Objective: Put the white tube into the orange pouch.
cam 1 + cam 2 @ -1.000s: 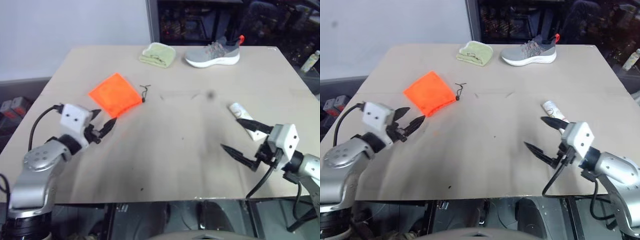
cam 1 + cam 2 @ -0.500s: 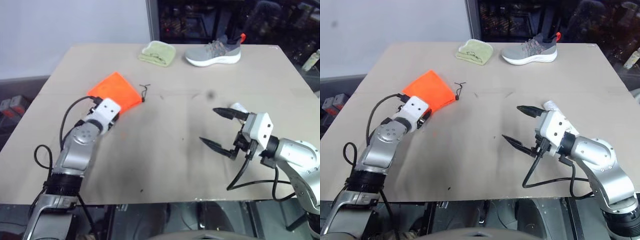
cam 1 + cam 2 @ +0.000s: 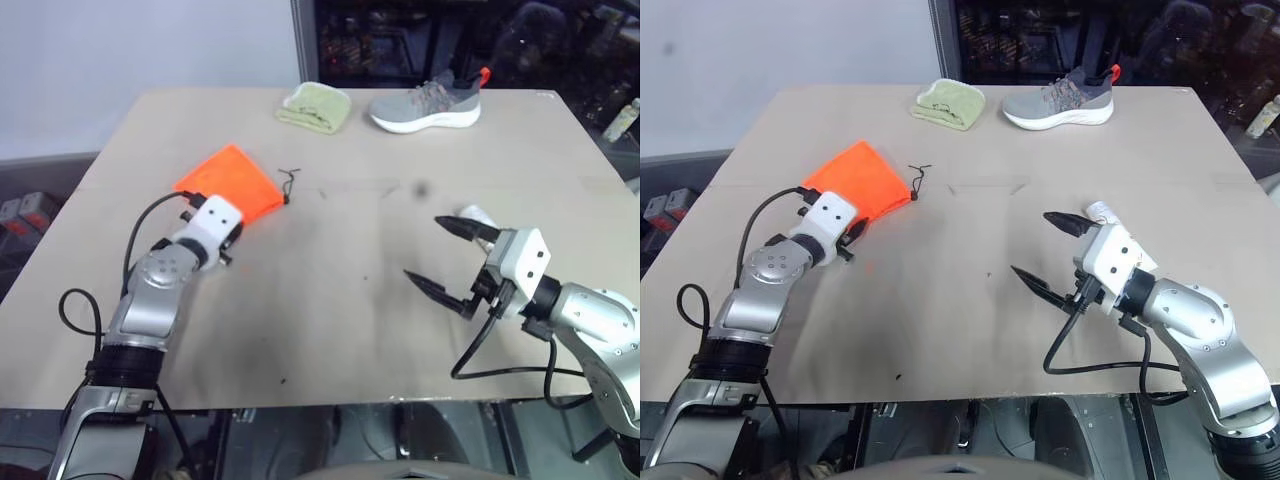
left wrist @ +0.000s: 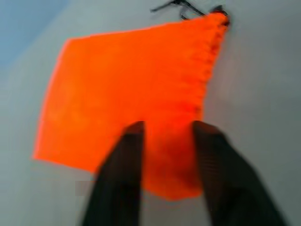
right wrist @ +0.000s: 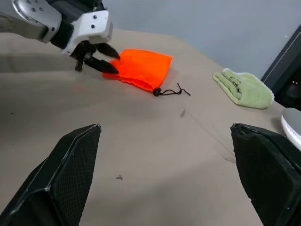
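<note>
The orange pouch [image 3: 230, 180] lies flat on the left half of the table, its dark cord [image 3: 290, 183] trailing from the gathered mouth. My left gripper [image 5: 115, 64] is at the pouch's near corner, with its two fingers [image 4: 127, 155] apart over the fabric. The white tube [image 3: 478, 215] lies on the right side of the table, partly hidden behind the upper finger of my right gripper [image 3: 422, 248]. That gripper hovers wide open just beside the tube, holding nothing.
A folded pale green cloth [image 3: 316, 107] and a grey sneaker [image 3: 425, 108] sit along the table's far edge. Between the two arms is bare tabletop [image 3: 340, 260]. Dark shelving stands beyond the far edge.
My left arm has stretched forward, bringing its gripper from short of the pouch to the pouch's near corner. The right gripper stays wide open by the tube.
</note>
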